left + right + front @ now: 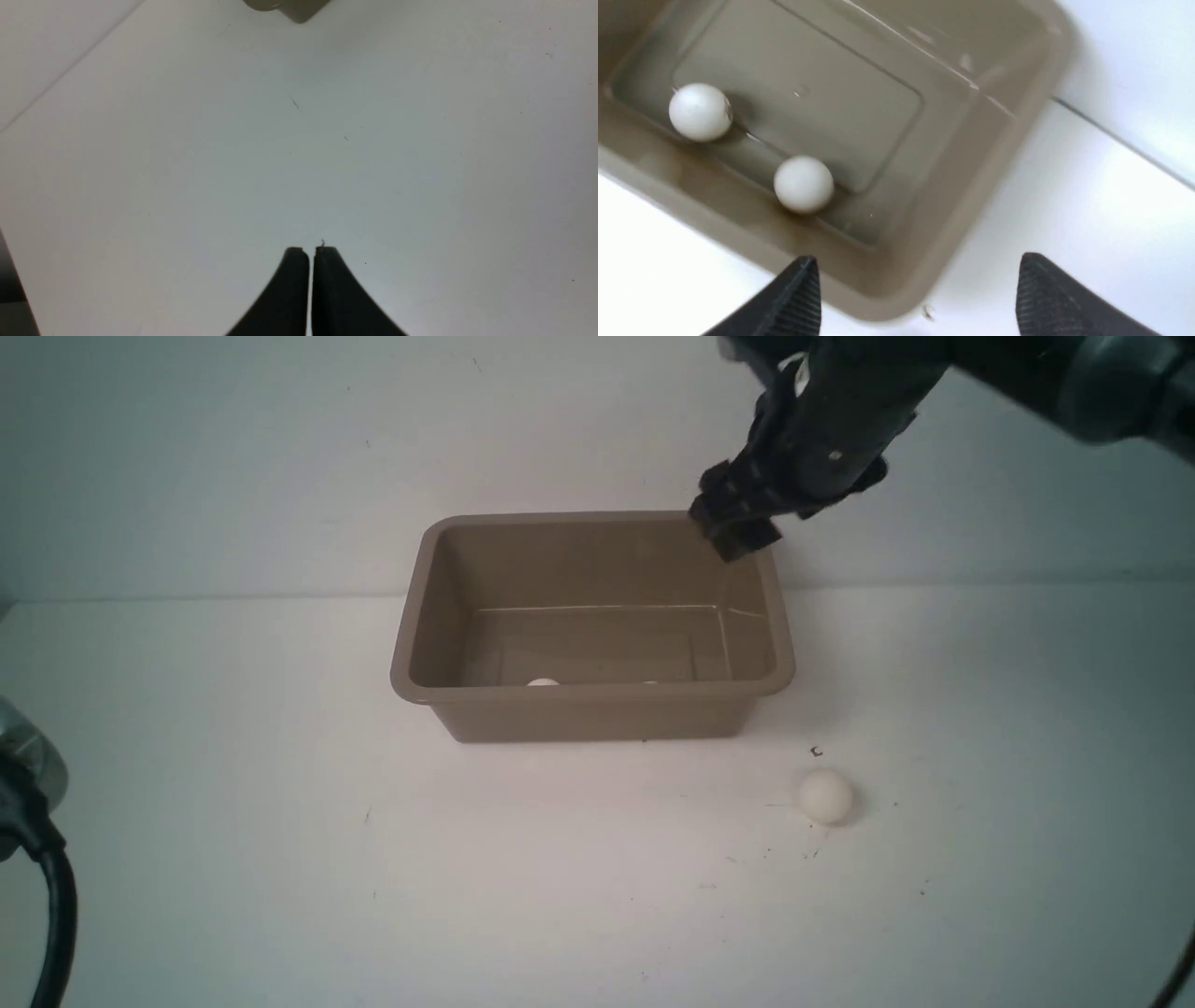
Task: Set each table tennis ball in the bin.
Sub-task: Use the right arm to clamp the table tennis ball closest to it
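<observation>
**A:** The jaws of the right gripper (738, 537) are standing wide apart, released, gripping nothing. It is hanging above the far right corner of the bin (597, 714), at about 1 o'clock on the rim.

**B:** And the left gripper (310, 254)?

**A:** Its jaws are pressing tight together, clenched on themselves, over the bare white table (187, 163). Only one corner of the bin is showing at the edge of its wrist view, well apart from the fingertips.

**B:** Where are the balls lying?

**A:** Two are resting on the bin floor, against the near wall. In the front view the first ball (700, 112) is peeking over the rim at about 7 o'clock, and the second ball (803, 184) is barely showing at about 5 o'clock. They are sitting apart, not touching.

**B:** And the last one?

**A:** The third ball (826, 796) is sitting outside on the table, at about 4 o'clock from the bin, near its front right corner but clear of the wall. Neither gripper is touching it.
</observation>
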Motion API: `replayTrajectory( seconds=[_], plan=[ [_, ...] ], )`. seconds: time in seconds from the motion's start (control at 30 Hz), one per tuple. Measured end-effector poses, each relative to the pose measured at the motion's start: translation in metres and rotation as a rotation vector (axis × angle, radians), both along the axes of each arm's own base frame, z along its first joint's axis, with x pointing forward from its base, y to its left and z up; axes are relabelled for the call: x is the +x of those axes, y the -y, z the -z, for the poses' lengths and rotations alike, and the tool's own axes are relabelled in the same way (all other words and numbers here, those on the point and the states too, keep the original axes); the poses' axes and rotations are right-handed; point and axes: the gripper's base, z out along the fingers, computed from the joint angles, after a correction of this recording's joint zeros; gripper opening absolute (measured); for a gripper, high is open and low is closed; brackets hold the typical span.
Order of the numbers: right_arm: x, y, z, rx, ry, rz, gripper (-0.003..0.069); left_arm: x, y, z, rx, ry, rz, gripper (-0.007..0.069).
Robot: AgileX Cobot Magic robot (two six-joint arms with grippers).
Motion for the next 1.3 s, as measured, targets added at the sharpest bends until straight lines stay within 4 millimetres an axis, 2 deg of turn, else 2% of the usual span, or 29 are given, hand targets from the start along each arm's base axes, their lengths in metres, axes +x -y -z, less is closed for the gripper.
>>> replayTrajectory(
  seconds=[0.03,0.1,0.2,0.37,0.47,0.5,0.53,0.57,0.67,0.73,0.97,1.3],
  plan=[
    [0.0,0.0,0.0,0.0,0.0,0.0,0.0509,0.0,0.0,0.0,-0.001,0.001,0.0,-0.0004],
    [-0.009,0.006,-0.017,0.003,0.022,0.002,0.0506,0.002,0.001,-0.002,-0.01,0.025,0.003,-0.0004],
    [-0.019,0.01,-0.019,0.005,0.009,0.001,0.0493,0.002,0.001,-0.002,-0.012,0.03,0.004,-0.0004],
    [-0.04,0.02,0.006,-0.035,-0.096,0.0,0.0477,0.001,0.0,-0.001,-0.005,0.014,0.002,-0.0004],
    [-0.063,0.031,0.04,-0.092,-0.21,-0.001,0.0475,0.0,0.0,0.0,-0.003,0.007,0.001,-0.0004],
    [-0.064,0.032,0.043,-0.097,-0.22,-0.001,0.0475,0.0,0.0,0.0,-0.003,0.008,0.001,-0.0004],
    [-0.072,0.035,0.06,-0.1,-0.235,0.002,0.0474,0.0,0.0,0.0,-0.002,0.005,0.001,-0.0004],
    [-0.073,0.036,0.066,-0.093,-0.229,0.005,0.0474,0.0,0.0,0.0,0.0,0.001,0.0,-0.0004],
    [-0.075,0.036,0.077,-0.088,-0.227,0.006,0.0474,0.0,0.0,0.0,0.001,-0.003,0.0,-0.0004],
    [-0.074,0.036,0.092,-0.089,-0.233,0.003,0.0474,0.0,0.0,0.0,0.001,-0.004,0.0,-0.0004],
    [-0.057,0.027,0.125,-0.091,-0.226,-0.01,0.0474,0.0,0.0,0.0,0.001,-0.005,0.0,-0.0004],
    [-0.049,0.025,0.14,-0.122,-0.215,-0.026,0.0474,0.0,0.0,0.0,0.001,-0.005,0.0,-0.0004]
  ],
)
